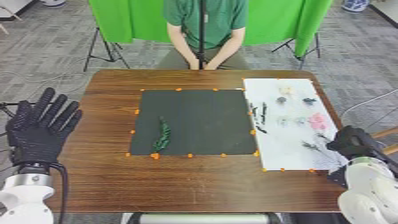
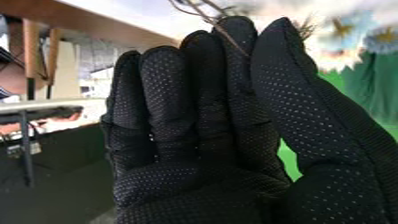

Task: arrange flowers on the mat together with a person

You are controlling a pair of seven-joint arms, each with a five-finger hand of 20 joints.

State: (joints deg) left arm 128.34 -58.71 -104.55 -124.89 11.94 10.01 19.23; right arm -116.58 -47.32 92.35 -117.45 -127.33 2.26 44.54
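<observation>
My left hand [image 1: 43, 125] stands open beyond the table's left edge, fingers straight. At the white mat's right edge is my right hand [image 1: 354, 142], beside a thin dark sprig [image 1: 312, 146]. In the right wrist view my right hand [image 2: 209, 130] has bent fingers, with thin brown stems [image 2: 211, 20] at their tips; whether they touch cannot be told. A green leafy sprig [image 1: 163, 136] lies on the left part of the dark mat [image 1: 204, 120]. The white mat [image 1: 282, 155] holds a pink flower [image 1: 317, 120], dark narrow sprigs [image 1: 263, 114] and several small pale and dark blooms.
Small orange markers line both mats on the brown wooden table [image 1: 107, 185]. A thin black pole [image 1: 202, 35] rises at the table's far edge. Behind it stands a green backdrop [image 1: 120, 20] with tripods. A wooden chair part is beyond my right hand.
</observation>
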